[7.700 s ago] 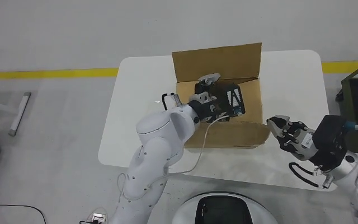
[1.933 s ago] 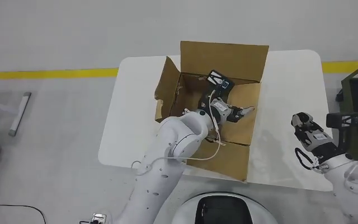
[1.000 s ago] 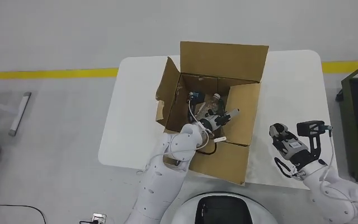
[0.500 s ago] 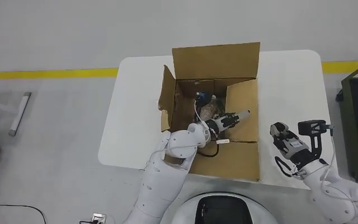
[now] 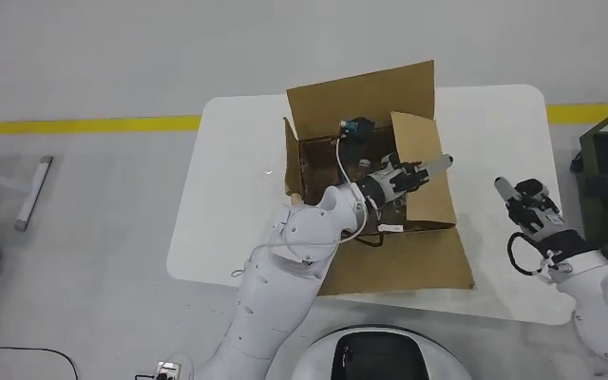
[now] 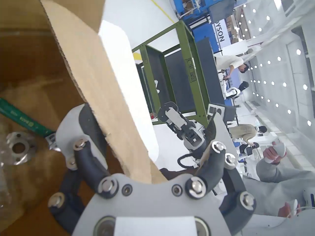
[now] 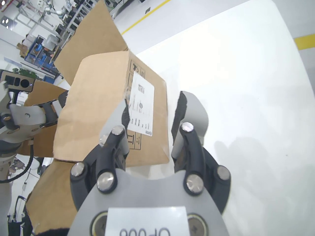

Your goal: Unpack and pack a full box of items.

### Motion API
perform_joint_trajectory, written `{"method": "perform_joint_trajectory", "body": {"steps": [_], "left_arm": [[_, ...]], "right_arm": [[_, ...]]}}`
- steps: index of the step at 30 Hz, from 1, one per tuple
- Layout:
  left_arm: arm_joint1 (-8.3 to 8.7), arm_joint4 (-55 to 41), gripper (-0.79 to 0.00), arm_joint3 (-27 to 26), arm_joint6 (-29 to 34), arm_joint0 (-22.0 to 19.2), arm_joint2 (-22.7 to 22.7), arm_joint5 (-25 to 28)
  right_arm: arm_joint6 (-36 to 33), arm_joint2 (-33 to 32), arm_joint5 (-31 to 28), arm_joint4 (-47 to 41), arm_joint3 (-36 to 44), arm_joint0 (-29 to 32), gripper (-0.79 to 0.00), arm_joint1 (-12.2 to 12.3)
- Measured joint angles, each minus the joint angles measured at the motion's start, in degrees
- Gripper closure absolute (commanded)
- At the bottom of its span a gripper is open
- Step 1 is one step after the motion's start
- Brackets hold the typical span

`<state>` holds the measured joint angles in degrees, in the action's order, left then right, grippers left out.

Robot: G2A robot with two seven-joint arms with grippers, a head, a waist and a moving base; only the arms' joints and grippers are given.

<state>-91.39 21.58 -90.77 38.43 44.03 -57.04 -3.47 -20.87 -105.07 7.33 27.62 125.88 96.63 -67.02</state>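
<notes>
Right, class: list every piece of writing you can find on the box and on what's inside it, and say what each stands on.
White label on the side of the cardboard box: print too small to read.
Green strip lying inside the box: white print, too blurred to read.

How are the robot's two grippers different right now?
The left gripper straddles a cardboard flap of the box. The right gripper has nothing in it. The left gripper is at the box's opening, while the right gripper is over the bare table beside the box. Both are open.
</notes>
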Motion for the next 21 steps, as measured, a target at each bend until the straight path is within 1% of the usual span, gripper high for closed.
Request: {"method": "perform_joint_trajectory", "body": {"steps": [3, 6, 11, 14, 17, 21], "left_arm": [[-0.65, -0.91, -0.785, 2.13, -1.61, -2.57, 2.26, 3.1], [-1.47, 0.28, -0.785, 4.75, -3.44, -5.88, 5.44, 6.8], [-3.09, 3.17, -0.785, 9.95, -7.33, -10.83, 10.68, 10.87], [-3.97, 5.85, -0.785, 13.49, -7.98, -13.13, 13.98, 13.42], [-4.68, 8.85, -0.785, 16.85, -8.53, -14.22, 16.72, 15.09], [-5.5, 11.77, -0.785, 19.57, -7.87, -15.35, 19.36, 15.95]], "right_arm": [[-1.67, -4.0, 1.89, -3.18, -0.34, -0.85, -0.785, 0.09], [-3.36, -7.97, 3.4, -6.39, -0.61, -1.85, -0.785, 0.22], [-4.72, -13.49, 4.39, -9.34, -1.55, -2.58, -0.785, 0.4], [-4.95, -16.11, 4.06, -9.23, -1.91, -1.9, -0.785, 0.49], [-5.1, -17.96, 3.7, -8.3, -2.4, -0.86, -0.785, 0.54], [-4.75, -19.52, 3.53, -8.67, -3.05, 0.57, -0.785, 0.41]]}}
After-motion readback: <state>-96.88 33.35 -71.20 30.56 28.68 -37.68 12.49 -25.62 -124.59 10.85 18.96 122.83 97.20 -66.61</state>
